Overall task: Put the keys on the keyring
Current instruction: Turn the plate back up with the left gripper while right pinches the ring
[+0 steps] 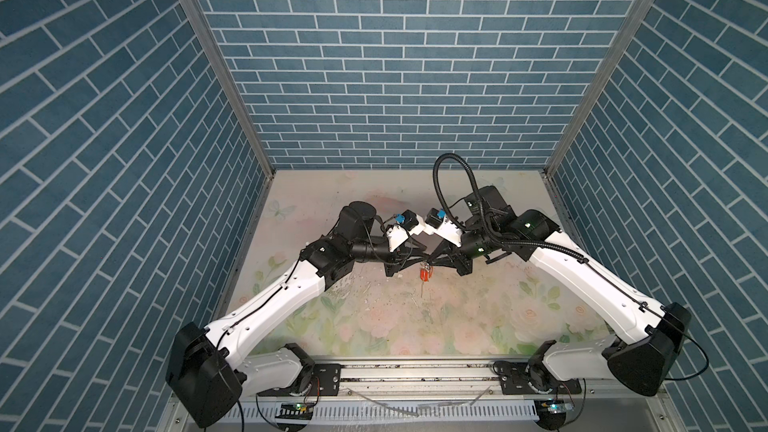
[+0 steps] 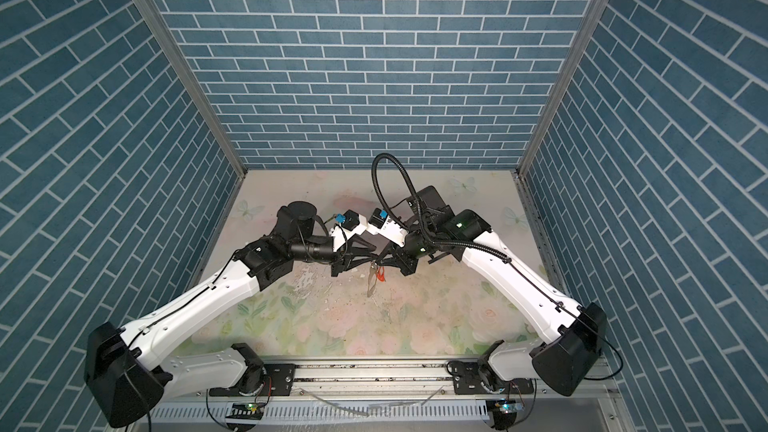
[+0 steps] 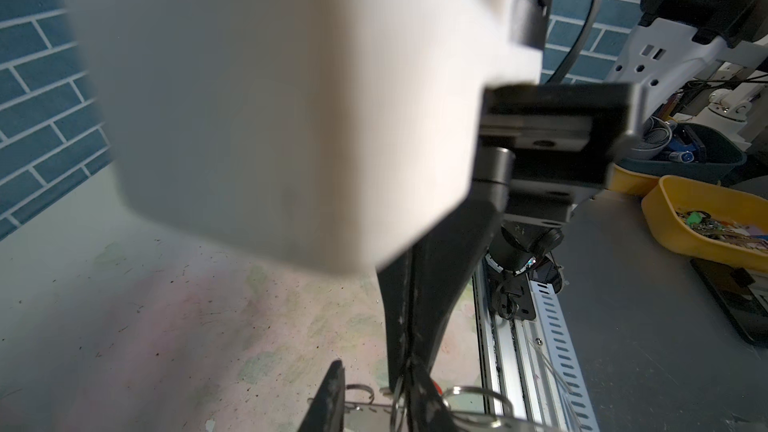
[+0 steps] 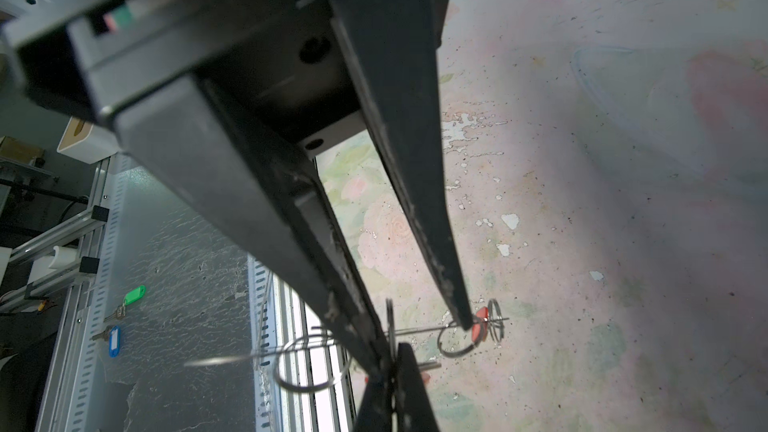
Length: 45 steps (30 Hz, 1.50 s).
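**Grippers nose to nose mid-table, keys dangling under the tips**

left gripper is pointing in from the left and right gripper from the right. Their tips are sitting almost against each other above the floral mat, around the middle of the table, slightly to the far side

right gripper: fingers are lying pressed together into one wedge. A silver split ring is showing edge-on right at the tip. It looks pinched, but I can't confirm that from either wrist view

left gripper: fingers are standing apart with a clear gap at the tips. They're straddling the keyring, which is showing here as a thin silver wire with several split rings on it. One fingertip is sitting against or just beside an orange-red tag. Can't tell if this gripper is actually gripping anything

keys: hanging from the ring cluster just below the fingertips in both top views. A silver blade is pointing down, with the orange-red tags just beside it

a green-tagged key and a blue-tagged key are lying on the grey surface beyond the near rail, well apart from the grippers
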Each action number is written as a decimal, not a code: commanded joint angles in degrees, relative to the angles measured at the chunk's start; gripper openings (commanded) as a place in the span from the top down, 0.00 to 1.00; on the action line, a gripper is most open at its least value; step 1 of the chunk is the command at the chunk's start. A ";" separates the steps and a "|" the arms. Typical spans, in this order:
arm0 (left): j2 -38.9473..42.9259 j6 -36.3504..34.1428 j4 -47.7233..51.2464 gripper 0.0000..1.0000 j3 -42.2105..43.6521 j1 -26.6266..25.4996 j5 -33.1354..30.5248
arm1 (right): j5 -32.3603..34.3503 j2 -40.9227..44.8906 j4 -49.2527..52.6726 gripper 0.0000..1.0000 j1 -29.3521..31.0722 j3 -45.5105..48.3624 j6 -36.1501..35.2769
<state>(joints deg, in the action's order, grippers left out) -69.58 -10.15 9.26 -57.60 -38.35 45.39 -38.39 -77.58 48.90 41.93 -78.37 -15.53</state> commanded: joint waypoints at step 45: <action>8.10 11.83 -32.45 1.00 14.46 -0.76 -8.82 | 1.91 8.21 -17.72 0.86 -0.18 8.46 7.52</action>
<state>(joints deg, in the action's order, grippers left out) -62.41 0.49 -18.50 -43.62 -38.94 39.13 -35.92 -70.63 33.26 41.60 -71.88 -9.19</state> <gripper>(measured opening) 0.045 0.141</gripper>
